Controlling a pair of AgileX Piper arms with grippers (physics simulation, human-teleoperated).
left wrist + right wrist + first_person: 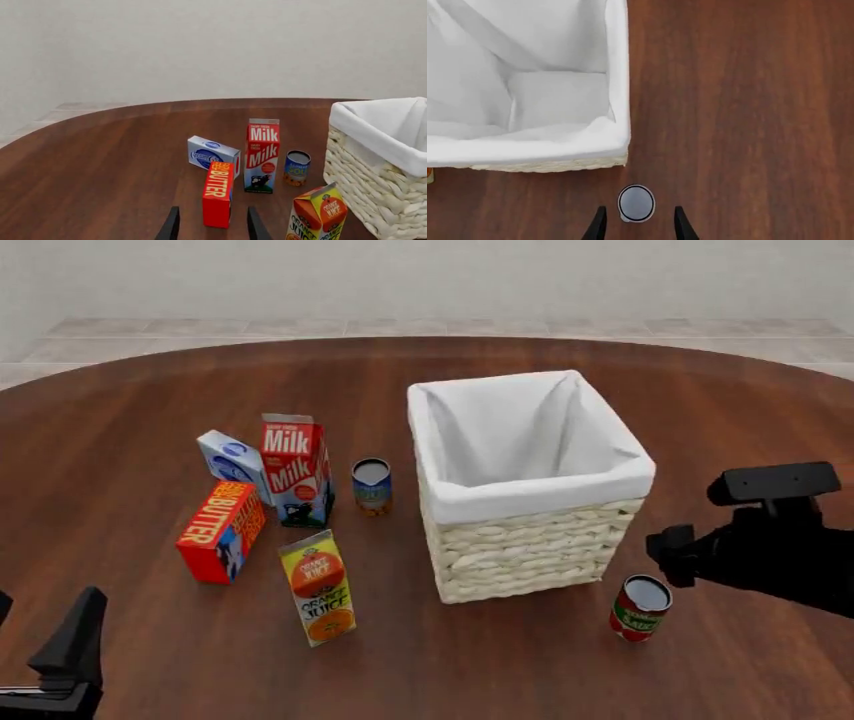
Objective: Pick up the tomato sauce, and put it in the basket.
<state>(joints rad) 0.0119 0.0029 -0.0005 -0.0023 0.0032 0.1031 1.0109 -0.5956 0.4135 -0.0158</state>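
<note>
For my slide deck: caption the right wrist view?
Open right gripper poised above the tomato sauce, beside the basket.

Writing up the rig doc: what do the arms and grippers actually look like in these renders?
Both are matte black throughout, with no visible cables, labels or markings. The right arm is chunky and blocky, topped by a small black box-shaped module. The left gripper and right gripper each show two thin, flat, tapered black fingers. In the front view only a dark angular piece of the left gripper shows at the lower corner.
</note>
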